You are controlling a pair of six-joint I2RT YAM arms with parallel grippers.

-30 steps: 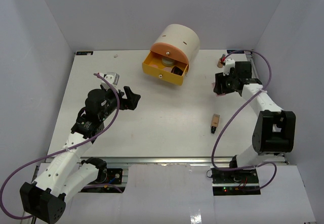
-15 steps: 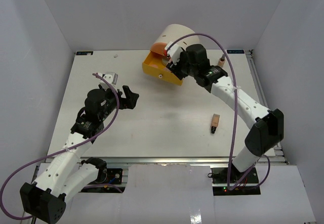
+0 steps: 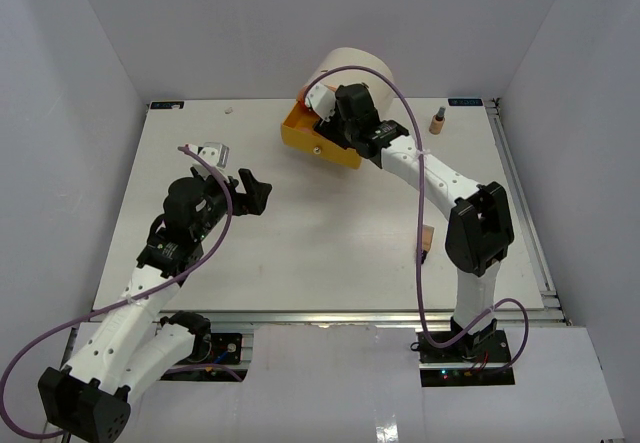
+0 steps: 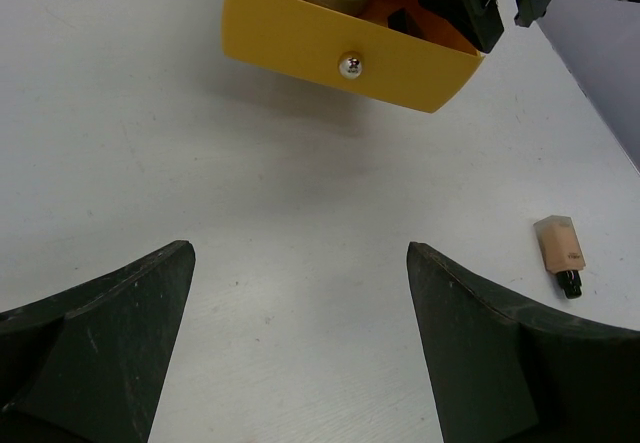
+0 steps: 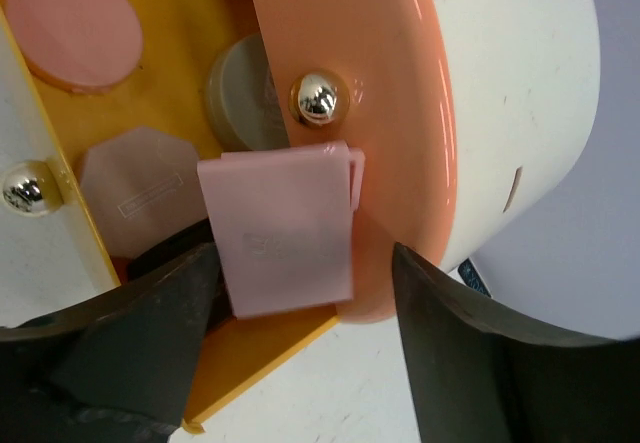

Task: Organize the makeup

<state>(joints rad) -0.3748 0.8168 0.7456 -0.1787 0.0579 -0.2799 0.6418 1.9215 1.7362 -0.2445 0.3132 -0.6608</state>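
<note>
The cream drum (image 3: 358,73) has its yellow drawer (image 3: 312,145) pulled out. My right gripper (image 3: 338,115) hangs over this drawer with its jaws wide apart. In the right wrist view a flat pink compact (image 5: 280,223) stands between the fingers, against the left one and clear of the right one. Below my right gripper (image 5: 303,253) the drawer holds a pink faceted jar (image 5: 135,188), a pink round lid (image 5: 70,25) and a pale green round jar (image 5: 240,93). One tan black-capped bottle (image 3: 427,242) lies on the table, another (image 3: 437,121) stands at the back right. My left gripper (image 3: 254,191) is open and empty.
The closed orange drawer (image 5: 330,43) with a silver knob is just above the yellow one. In the left wrist view my left gripper (image 4: 300,253) faces the yellow drawer front (image 4: 300,48), with the lying bottle (image 4: 560,251) to the right. White walls surround the table.
My right arm swung from the back right of the table over to the yellow drawer, carrying the pink compact, and its jaws now stand apart. The left arm barely moved.
</note>
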